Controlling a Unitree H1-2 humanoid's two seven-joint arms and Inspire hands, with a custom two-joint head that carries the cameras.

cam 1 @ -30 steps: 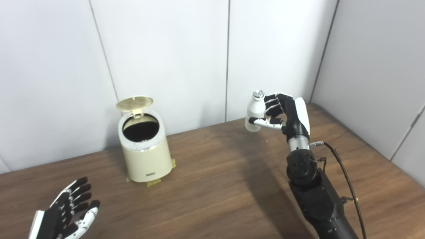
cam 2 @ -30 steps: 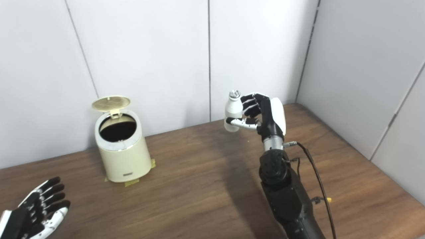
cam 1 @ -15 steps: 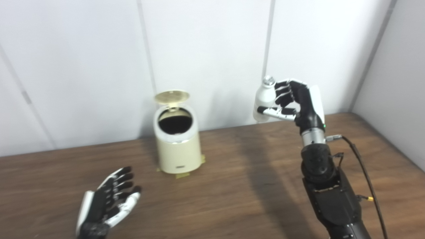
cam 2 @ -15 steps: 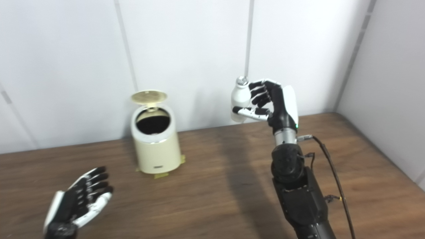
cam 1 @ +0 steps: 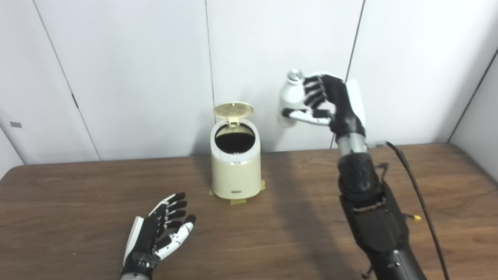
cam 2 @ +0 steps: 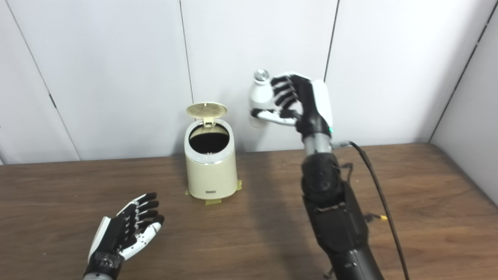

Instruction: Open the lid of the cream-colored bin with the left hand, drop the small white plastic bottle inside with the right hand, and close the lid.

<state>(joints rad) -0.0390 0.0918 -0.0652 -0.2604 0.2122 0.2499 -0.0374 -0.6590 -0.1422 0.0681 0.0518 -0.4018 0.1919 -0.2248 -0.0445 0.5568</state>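
The cream-colored bin (cam 1: 235, 171) stands at the back of the wooden table, its round lid (cam 1: 233, 110) tipped up and the dark inside showing. My right hand (cam 1: 330, 103) is raised high, to the right of the bin and above its rim, shut on the small white plastic bottle (cam 1: 290, 99), which is held upright with its silver cap on top. My left hand (cam 1: 161, 229) hovers low over the table at the front left of the bin, palm facing right, fingers apart and holding nothing.
Yellow tape (cam 1: 238, 201) marks the bin's foot on the brown table (cam 1: 78, 194). White wall panels rise close behind the bin. A black cable (cam 1: 420, 202) trails from the right forearm.
The camera has swung left, so the whole scene sits further right in the picture. The right hand has lifted the bottle higher and closer to the bin. The left hand stays open.
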